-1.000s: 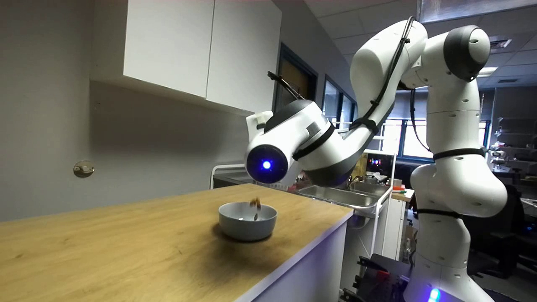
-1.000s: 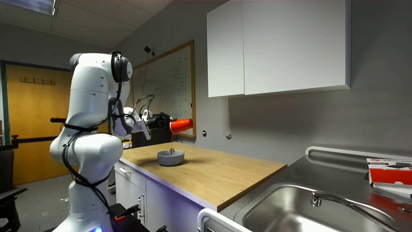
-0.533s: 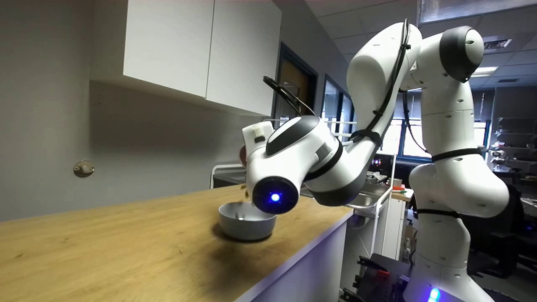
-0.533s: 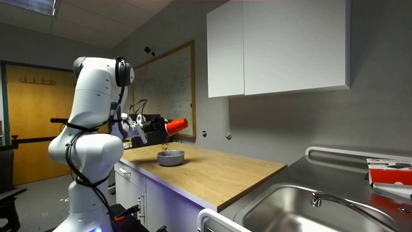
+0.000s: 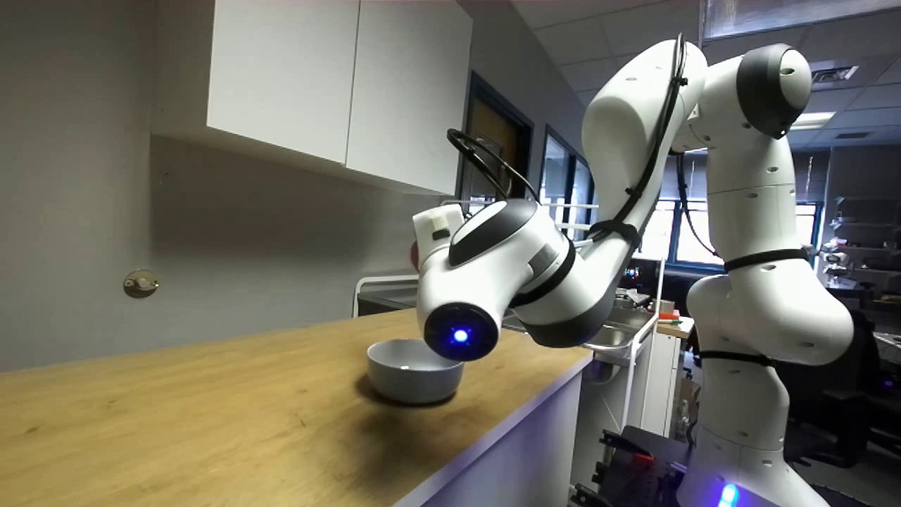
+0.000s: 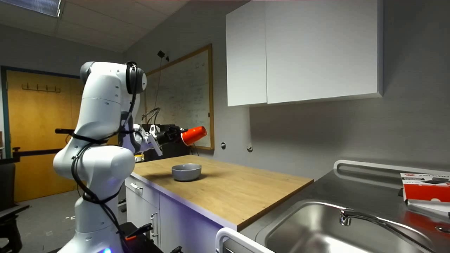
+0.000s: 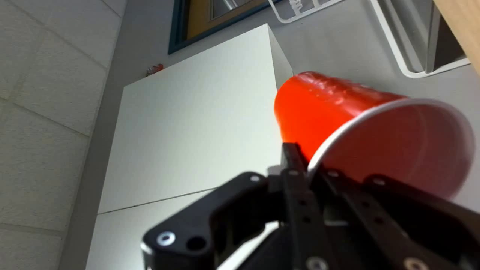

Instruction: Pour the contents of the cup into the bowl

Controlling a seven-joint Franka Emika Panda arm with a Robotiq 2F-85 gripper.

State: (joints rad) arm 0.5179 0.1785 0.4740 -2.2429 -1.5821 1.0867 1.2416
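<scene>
Pinching the tilted cup [image 7: 318,108], the gripper [image 7: 310,170] hangs above the bowl [image 6: 186,173] (sink [image 6: 299,233] well apart, cabinet [image 6: 316,49] higher up).

The cup [image 7: 318,112] is glossy plastic, its side broken by rippled highlights. The bowl [image 5: 414,384] looks smooth and hard, with a soft sheen. The counter [image 5: 211,412] shows wood grain under a satin finish. The arm [image 5: 764,310] is smooth and lightly glossy; the gripper [image 7: 309,167] is mostly matt, with shiny metal screws [image 7: 166,238]. The cupboard [image 6: 313,52] is smooth and matt, the sink [image 6: 313,228] satin metal, the tap [image 6: 376,220] polished metal, the box [image 6: 423,192] printed card, the door [image 6: 38,140] wood.
</scene>
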